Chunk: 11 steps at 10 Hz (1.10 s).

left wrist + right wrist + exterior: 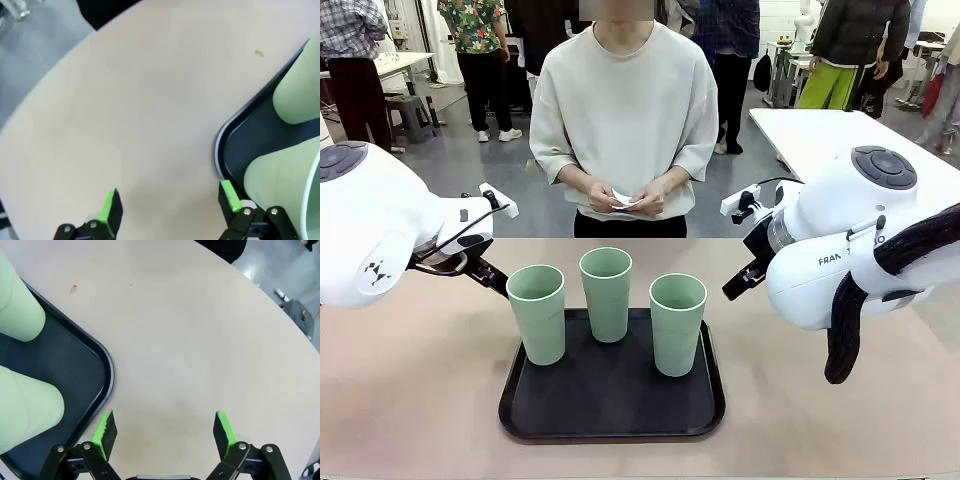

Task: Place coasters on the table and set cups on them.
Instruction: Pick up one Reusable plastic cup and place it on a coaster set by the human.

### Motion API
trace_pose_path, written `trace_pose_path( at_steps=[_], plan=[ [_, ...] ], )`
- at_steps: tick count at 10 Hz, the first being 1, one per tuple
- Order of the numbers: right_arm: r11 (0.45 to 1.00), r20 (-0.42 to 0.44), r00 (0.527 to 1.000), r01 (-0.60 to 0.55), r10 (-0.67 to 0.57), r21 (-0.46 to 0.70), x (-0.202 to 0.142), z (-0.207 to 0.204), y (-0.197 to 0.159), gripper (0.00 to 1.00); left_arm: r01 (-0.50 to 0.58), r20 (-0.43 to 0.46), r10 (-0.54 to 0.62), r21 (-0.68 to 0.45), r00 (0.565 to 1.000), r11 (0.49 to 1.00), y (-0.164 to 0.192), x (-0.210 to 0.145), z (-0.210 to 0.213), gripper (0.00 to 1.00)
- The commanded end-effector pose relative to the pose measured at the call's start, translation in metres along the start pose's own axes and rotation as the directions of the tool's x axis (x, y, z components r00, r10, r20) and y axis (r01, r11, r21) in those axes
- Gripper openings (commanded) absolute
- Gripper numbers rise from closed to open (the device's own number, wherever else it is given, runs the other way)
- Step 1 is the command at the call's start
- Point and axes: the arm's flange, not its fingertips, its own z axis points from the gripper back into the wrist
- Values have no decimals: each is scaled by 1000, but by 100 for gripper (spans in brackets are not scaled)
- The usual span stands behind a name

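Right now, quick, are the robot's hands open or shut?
Left hand: open, holding nothing.
Right hand: open, holding nothing.
Person's hands: holding white coasters.

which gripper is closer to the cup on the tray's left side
Left. The left gripper sits right beside that cup; the right gripper hangs past the tray's opposite edge.
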Motion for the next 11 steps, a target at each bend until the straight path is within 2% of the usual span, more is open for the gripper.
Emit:
trace_pose_path(
  at_steps=[1,11],
  plan=[
    [1000,0,1000,0,0,0,0,0,0,100,0,0,0,0,1000,1000,0,0,0,100],
    [1000,0,1000,0,0,0,0,0,0,100,0,0,0,0,1000,1000,0,0,0,100]
  ],
)
